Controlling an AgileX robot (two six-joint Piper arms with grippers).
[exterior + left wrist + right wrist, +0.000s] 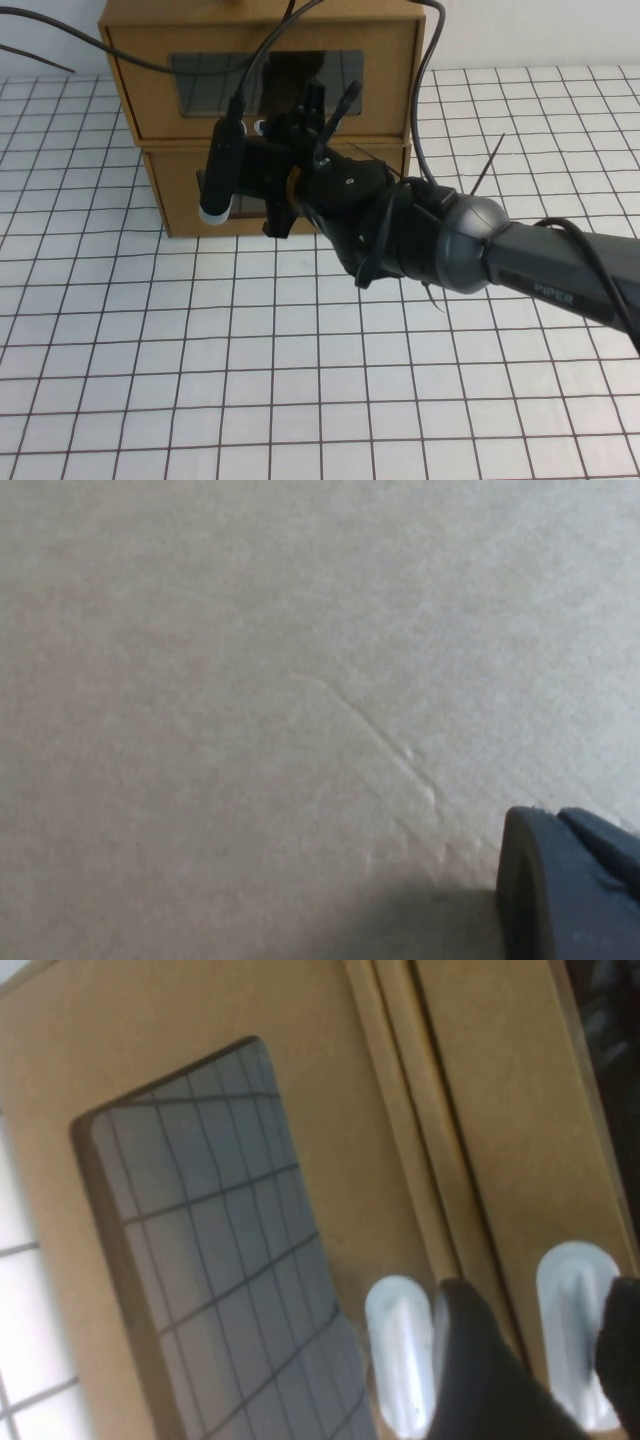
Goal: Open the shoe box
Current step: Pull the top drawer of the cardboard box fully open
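Two brown cardboard shoe boxes stand stacked at the back of the table, the upper box (140, 80) on the lower box (180, 195), each with a dark window in its front. My right gripper (325, 105) reaches up against the box fronts near the seam between them. In the right wrist view my right gripper (540, 1310) is open, its dark fingers (470, 1360) straddling a white handle (572, 1300). A second white handle (395, 1360) sits across the seam, beside a window (200, 1210). My left gripper (570, 890) shows only in its wrist view, close to a plain beige surface.
The white gridded tabletop (250, 380) spreads in front of the boxes. Black cables (425, 90) hang over the upper box and beside it. The right arm (520, 265) crosses from the right edge, and its wrist camera (220, 170) hangs in front of the lower box.
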